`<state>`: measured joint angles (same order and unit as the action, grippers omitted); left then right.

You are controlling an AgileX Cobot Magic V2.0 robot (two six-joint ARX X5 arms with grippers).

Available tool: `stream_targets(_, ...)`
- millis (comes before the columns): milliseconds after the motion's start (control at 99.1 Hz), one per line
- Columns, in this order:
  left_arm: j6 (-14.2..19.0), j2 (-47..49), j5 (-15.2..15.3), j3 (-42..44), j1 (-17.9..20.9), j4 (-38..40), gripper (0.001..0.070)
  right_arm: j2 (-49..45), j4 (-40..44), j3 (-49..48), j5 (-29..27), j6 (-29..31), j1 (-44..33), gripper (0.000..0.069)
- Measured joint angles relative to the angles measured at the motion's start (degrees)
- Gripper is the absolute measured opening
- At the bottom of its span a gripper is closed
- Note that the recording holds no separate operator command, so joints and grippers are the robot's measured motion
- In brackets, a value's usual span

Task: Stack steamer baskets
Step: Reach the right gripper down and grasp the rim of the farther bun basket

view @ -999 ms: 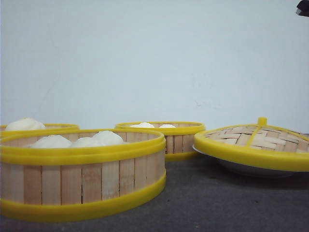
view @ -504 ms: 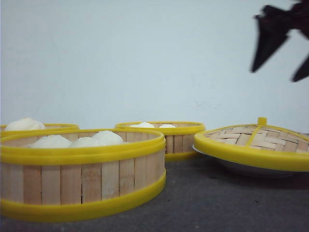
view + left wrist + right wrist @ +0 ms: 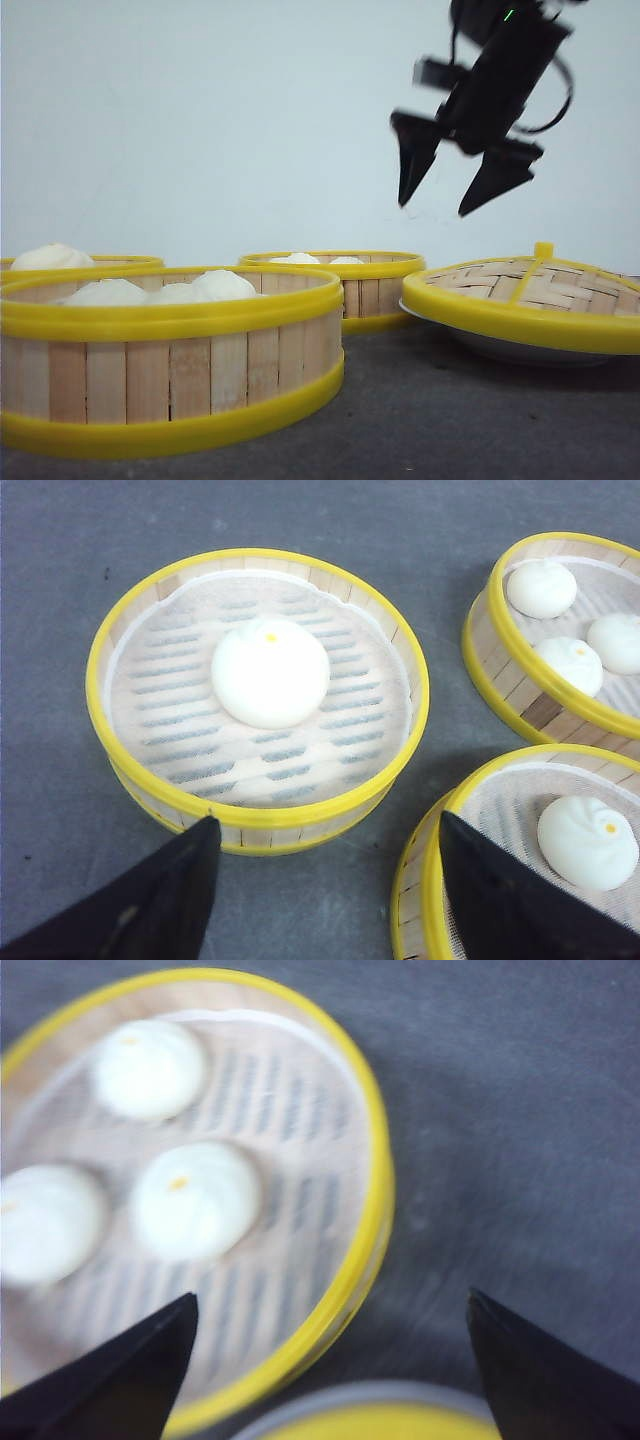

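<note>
Three steamer baskets stand on the dark table. The nearest one [image 3: 170, 350] fills the left foreground with buns in it. A second [image 3: 90, 263] peeks out behind it, and a third [image 3: 345, 280] stands mid-table. My right gripper [image 3: 435, 205] hangs open in the air above the gap between the third basket and the lid. Its wrist view shows a three-bun basket [image 3: 200, 1190], blurred, below the open right gripper [image 3: 330, 1298]. My left gripper [image 3: 325, 825] is open above the table, with a one-bun basket [image 3: 255, 695] beyond its fingertips and two more baskets [image 3: 570, 630] [image 3: 540, 860] to one side.
A domed woven lid [image 3: 530, 295] with a yellow knob rests on a white plate [image 3: 500, 347] at the right. Its yellow rim [image 3: 380, 1420] shows under the right gripper. Bare grey table [image 3: 450, 420] lies in the foreground right.
My right gripper has come into the front view from the upper right, moving left and down with its jaws open. The baskets and lid have not moved.
</note>
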<state>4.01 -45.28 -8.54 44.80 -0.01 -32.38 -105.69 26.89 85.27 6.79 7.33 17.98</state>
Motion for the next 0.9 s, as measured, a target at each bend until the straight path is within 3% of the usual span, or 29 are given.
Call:
stream_targets(323,0.0,0.0,-0.02,0.0,0.0,-0.2,0.0419,-14.43,3.67,13.4,-1.03,0.42,-0.02,0.0507)
stream_targets(514,0.0,0.0,-0.02,0.0,0.0,-0.22,0.0419,-16.87,3.67,14.34,-2.38,0.59,0.2,0.0324)
stream_targets(635,0.0,-0.04,0.0,0.0,0.0,-0.22,0.0419,-17.64,3.19,14.34,-2.51,0.61,0.31,0.0262)
stream_targets(898,-0.17,-0.04,-0.02,0.0,0.0,-0.2,0.0419,-17.9,2.08,14.34,-2.82,1.64,0.35,0.0054)
